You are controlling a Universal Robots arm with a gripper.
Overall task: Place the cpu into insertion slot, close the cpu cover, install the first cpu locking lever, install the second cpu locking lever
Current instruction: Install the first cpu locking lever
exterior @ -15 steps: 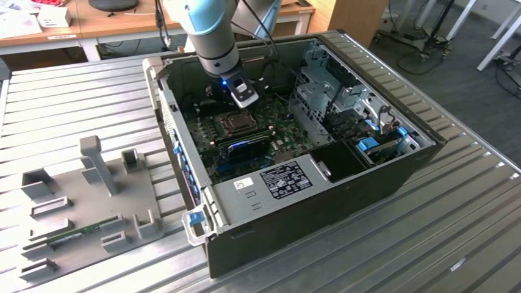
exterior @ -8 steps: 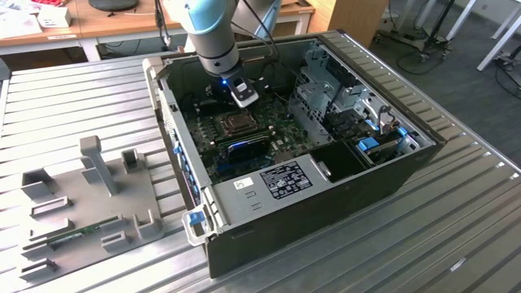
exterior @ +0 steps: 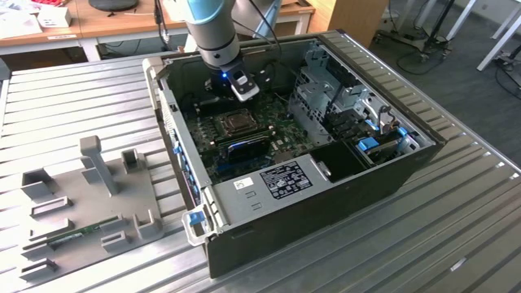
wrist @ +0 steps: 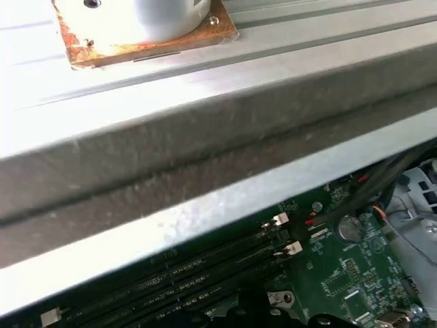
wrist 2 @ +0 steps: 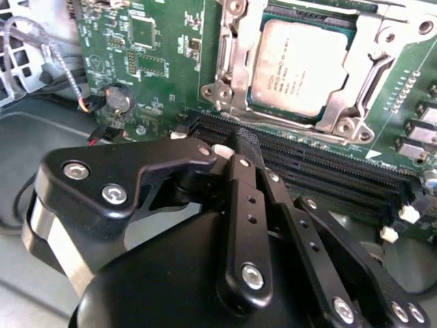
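Observation:
The cpu (wrist 2: 300,65), with its silver-grey top, lies in the insertion slot (exterior: 236,122) of the green motherboard (wrist 2: 157,61) inside the open computer case. The silver cpu cover (wrist 2: 372,58) lies flat around the chip, which shows through its window. A thin metal lever (wrist 2: 222,51) runs along one edge of the socket. My gripper (wrist 2: 247,147) hangs low over the board beside the socket, above the black memory slots (wrist 2: 328,167). Its fingers are shut with nothing between them. In the exterior view my gripper (exterior: 243,91) sits just behind the socket.
The case walls (exterior: 175,146) box in the board, and a metal case edge (wrist: 205,157) lies close in the first wrist view. A drive cage (exterior: 326,91) and the power supply (exterior: 281,180) flank the board. A grey fixture tray (exterior: 89,201) lies at the exterior view's left.

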